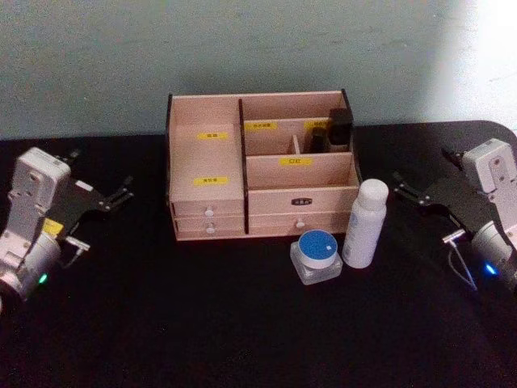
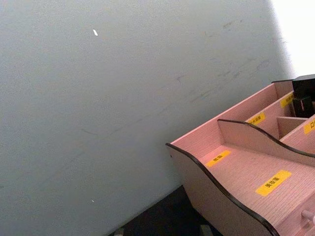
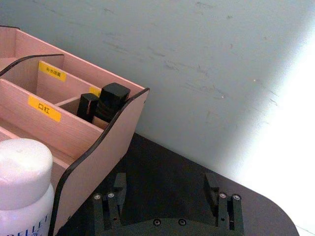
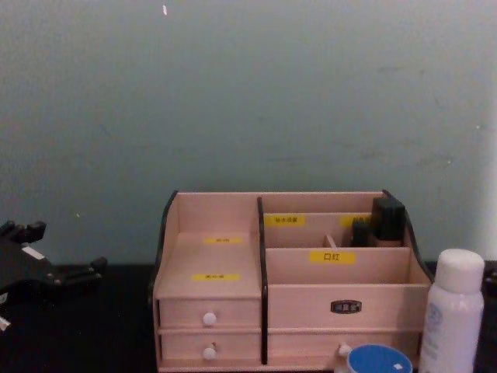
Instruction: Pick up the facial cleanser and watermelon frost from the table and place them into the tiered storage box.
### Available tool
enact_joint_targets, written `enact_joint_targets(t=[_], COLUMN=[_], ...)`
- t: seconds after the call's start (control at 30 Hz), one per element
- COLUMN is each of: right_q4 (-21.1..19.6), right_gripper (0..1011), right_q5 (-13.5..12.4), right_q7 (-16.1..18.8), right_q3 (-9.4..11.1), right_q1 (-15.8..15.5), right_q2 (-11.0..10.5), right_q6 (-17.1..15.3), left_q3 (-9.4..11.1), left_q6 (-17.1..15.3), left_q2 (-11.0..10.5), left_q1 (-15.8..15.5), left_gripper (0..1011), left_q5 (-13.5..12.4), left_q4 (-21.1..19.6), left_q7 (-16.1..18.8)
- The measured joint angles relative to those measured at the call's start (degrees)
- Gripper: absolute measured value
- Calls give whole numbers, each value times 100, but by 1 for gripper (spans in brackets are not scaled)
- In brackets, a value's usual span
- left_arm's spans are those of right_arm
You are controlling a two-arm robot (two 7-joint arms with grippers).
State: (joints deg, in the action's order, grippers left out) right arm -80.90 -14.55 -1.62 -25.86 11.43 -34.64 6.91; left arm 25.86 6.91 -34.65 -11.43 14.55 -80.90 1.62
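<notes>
The tiered storage box (image 1: 210,145) stands at the back middle of the black table, its stepped wooden compartments open on top, and it also shows in the chest view (image 4: 217,264). Just in front of its right half stands a white bottle, the facial cleanser (image 1: 364,223), upright. Left of it sits a small clear jar with a blue lid, which I take for the watermelon frost (image 1: 317,255). My left gripper (image 1: 121,192) hovers open far to the box's left. My right gripper (image 1: 402,189) hangs open right of the bottle, holding nothing; its fingers (image 3: 118,186) show wide apart.
Two dark cases (image 1: 336,128) stand in the box's back right compartment. Small drawers with white knobs (image 1: 210,212) face me. A grey wall rises behind the table. Bare black tabletop (image 1: 202,323) lies in front of the box and at both sides.
</notes>
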Motion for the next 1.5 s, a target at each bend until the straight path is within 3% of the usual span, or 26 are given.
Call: enact_joint_targets(t=[0.9, 1.23, 1.5], right_q4=[-64, -466, -970], right_gripper=[1003, 1002, 1002], right_q5=[-7, -139, -458], right_q7=[59, 238, 557], right_q3=[60, 295, 575], right_q1=[-64, -459, -920], right_q2=[11, -159, -453], right_q6=[-4, -293, -707], left_q3=[0, 0, 0], left_q6=[0, 0, 0], left_q2=[0, 0, 0], left_q1=[0, 0, 0], left_gripper=[1001, 1001, 1001], left_q5=[0, 0, 0], left_q4=[0, 0, 0], left_q7=[0, 0, 0])
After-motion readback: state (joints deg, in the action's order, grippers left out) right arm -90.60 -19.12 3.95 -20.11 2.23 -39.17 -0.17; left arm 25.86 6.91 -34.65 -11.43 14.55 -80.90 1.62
